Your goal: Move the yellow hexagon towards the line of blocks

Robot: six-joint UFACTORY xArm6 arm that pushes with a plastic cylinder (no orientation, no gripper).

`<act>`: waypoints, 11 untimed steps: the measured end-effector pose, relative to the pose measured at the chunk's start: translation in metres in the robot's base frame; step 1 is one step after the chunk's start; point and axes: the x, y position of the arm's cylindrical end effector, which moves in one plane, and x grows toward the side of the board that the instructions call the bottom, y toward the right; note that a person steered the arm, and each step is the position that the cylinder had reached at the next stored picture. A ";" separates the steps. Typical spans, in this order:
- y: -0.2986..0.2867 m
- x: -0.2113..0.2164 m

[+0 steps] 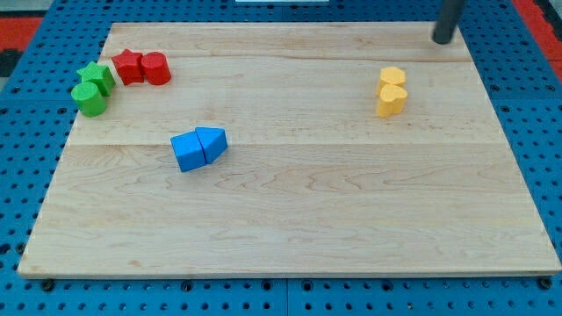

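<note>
Landmark: pale wooden board (290, 237), lying on a blue perforated base (26, 281); all places below are given relative to this board.
Blue pair: blue cube-shaped block (186, 151) and blue wedge-like block (212, 142), touching side by side, on the board's left half at about mid-depth. Nearest blocks to the view's bottom.
Green pair: green cylinder block (89, 98) near the board's left edge, with a green star-shaped block (96, 77) touching it just behind, toward the view's top.
Yellow pair: yellow heart-like block (392, 99) on the board's right part, in its far half; exact shape is hard to make out.
Task object: yellow hexagon block (392, 77), touching the far side of the other yellow block, well apart from all blocks on the board's left.
Red pair: red star-shaped block (128, 67) and red rounded block (155, 68), touching, near the board's far left corner, just beside the green star.
Line of blocks: the green and red blocks form a curved row along the far left corner.
End effector: dark rod, my tip (441, 39), at the board's far right corner. It has no jaws, so it neither spreads nor pinches anything.
Tip relation: beyond the yellow hexagon, toward the view's top and right, clear of it, touching no block.
</note>
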 end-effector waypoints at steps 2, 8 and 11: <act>-0.027 0.070; -0.258 0.038; -0.289 0.060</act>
